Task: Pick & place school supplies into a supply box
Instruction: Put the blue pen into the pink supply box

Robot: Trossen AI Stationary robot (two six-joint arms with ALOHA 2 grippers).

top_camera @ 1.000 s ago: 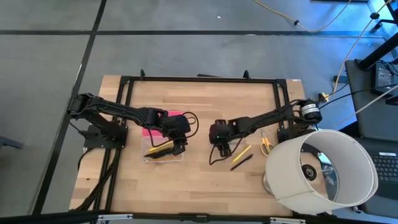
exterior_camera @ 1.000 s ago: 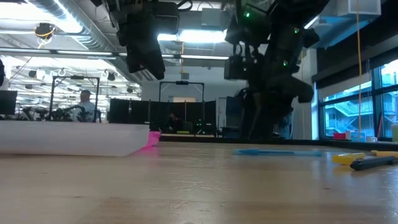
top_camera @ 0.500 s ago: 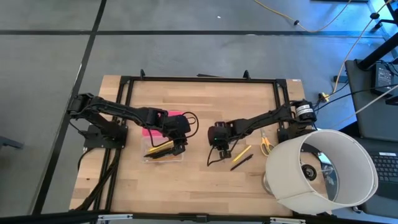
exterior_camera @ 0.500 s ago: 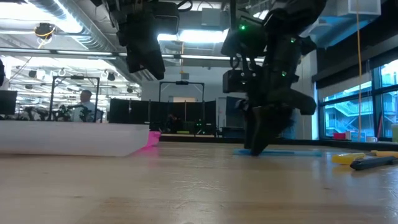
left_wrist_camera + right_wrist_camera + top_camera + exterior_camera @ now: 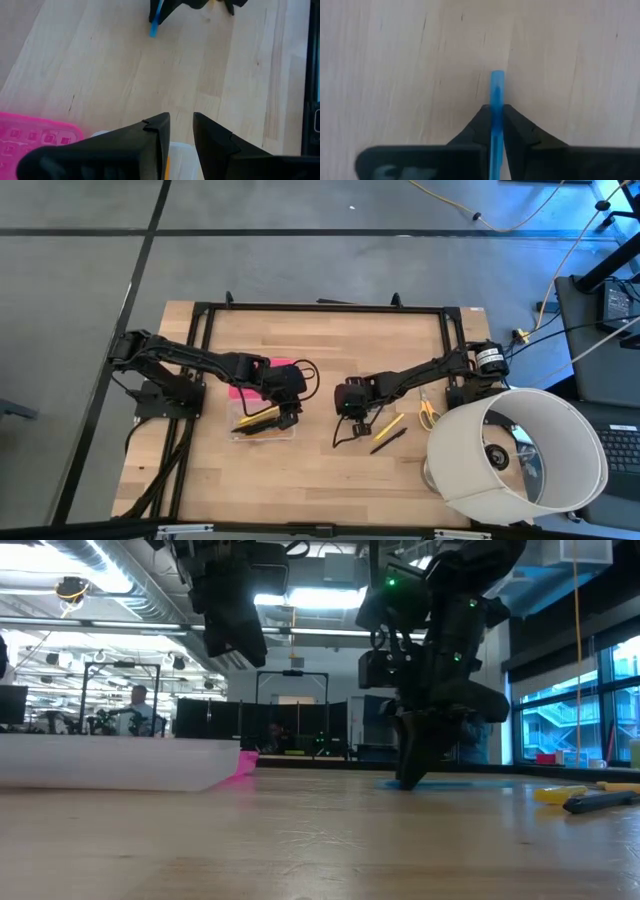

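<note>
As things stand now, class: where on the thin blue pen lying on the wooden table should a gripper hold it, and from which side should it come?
Across the thin blue pen's narrow barrel, from straight above. It lies flat on the wooden table, so only its two long sides are free. The right gripper shows this: its fingers sit one on each side of the barrel, closed on it, with a short end sticking out past the fingertips. The left gripper hangs over the clear plastic box.

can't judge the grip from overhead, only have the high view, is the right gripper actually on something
Observer: Yes. In its wrist view the right gripper is shut on a blue pen.
Operator: is it off the table yet
Observer: No. In the low view the fingertips are down at the tabletop.
Operator: and the left one
Observer: The left gripper hangs above the supply box, jaws slightly apart, holding nothing.
</note>
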